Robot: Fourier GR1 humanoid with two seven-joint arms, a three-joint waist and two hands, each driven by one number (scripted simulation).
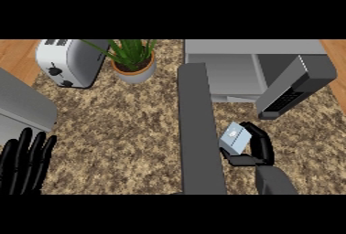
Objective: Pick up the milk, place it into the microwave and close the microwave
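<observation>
The milk [235,136] is a small pale blue-white carton, tilted, just right of the microwave's open door [200,132]. My right hand [256,151] is curled round it from the right and below, thumb under the carton. The microwave [233,73] stands at the back right with its cavity open; its dark door swings out toward me as a long grey slab down the middle of the view. My left hand [25,162] rests open at the lower left, fingers up, away from the milk.
A white toaster [67,61] stands at the back left, a potted plant [134,61] beside it. A grey angled panel with buttons [294,87] juts out at the microwave's right. A grey appliance edge [24,107] sits at the left.
</observation>
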